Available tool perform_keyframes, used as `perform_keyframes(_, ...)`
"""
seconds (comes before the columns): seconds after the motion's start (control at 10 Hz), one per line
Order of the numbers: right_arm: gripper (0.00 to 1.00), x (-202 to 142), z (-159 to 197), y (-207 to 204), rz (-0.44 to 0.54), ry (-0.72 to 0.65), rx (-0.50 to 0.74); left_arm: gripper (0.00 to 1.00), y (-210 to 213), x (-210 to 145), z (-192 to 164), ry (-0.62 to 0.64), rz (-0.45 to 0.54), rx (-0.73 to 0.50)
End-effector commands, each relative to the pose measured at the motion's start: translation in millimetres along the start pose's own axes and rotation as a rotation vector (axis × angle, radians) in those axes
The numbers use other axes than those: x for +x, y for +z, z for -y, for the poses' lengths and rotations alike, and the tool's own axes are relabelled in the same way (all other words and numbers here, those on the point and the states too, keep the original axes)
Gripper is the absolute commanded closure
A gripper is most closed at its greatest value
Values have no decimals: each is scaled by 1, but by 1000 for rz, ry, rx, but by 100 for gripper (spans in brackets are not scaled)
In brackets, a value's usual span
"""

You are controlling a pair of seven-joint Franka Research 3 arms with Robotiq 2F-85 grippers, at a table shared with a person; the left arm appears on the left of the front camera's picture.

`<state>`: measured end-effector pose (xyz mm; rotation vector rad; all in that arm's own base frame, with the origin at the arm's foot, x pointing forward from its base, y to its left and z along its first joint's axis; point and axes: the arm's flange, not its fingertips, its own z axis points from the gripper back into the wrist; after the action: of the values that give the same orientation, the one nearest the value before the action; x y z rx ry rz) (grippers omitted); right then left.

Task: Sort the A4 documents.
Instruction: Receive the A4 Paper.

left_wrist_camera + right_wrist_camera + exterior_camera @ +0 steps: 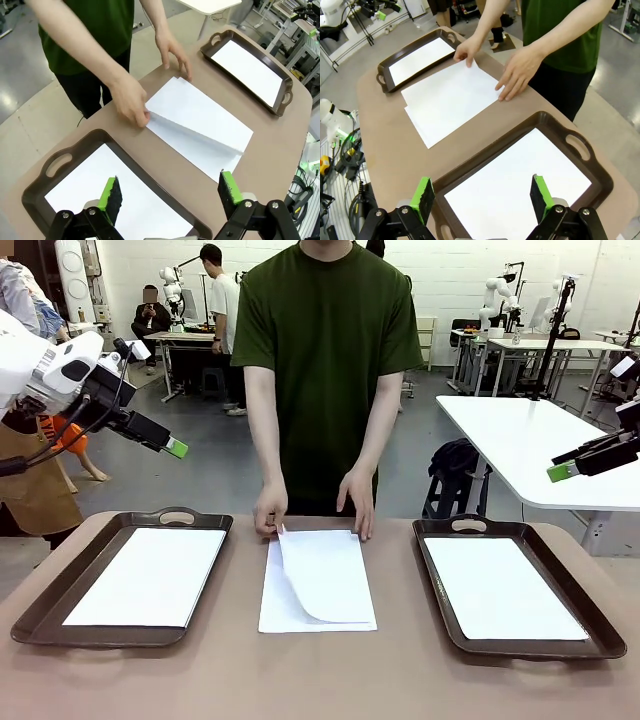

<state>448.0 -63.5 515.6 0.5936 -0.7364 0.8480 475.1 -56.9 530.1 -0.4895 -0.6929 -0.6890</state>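
Nearest the robot, the left gripper (pixel 169 189) hung in the air over the left tray (pixel 150 172), jaws spread wide with nothing between the green pads. The right gripper (pixel 482 192) hung the same way over the right tray (pixel 485 160), released and empty. In the front view both were raised well above the table (pixel 320 680), the left gripper (pixel 176 448) at the left side and the right gripper (pixel 562 472) at the right side.

On the table, the left tray (pixel 30 625) held the left sheet (pixel 150 575) lying flat inside its rim. The right tray (pixel 520 648) held the right sheet (pixel 500 585), also flat. Between the trays, apart from both, lay the stack (pixel 290 615) of white paper straight on the tabletop. Its top sheet (pixel 325 575) was skewed on the stack and lifted along the side facing the left tray, so that its near edge curved up.

At the far edge of the stack, the pinching hand (pixel 270 512) gripped the far corner of the top sheet on the left-tray side. The flat hand (pixel 357 502) rested its fingertips on the other far corner. Both belonged to the person (pixel 325 340) in a dark green T-shirt standing at the far side of the table.

Behind, to the right, stood a white table (pixel 530 440).
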Motion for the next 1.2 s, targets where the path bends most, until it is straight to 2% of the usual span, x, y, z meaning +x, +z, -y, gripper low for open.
perform_keyframes(0.0, 0, 1, 1, -1, 0, 3, -9, 0, 1, 0, 0, -5, 8, -1)
perform_keyframes(1.1, 0, 1, 1, -1, 0, 3, -9, 0, 1, 0, 0, -5, 8, -1)
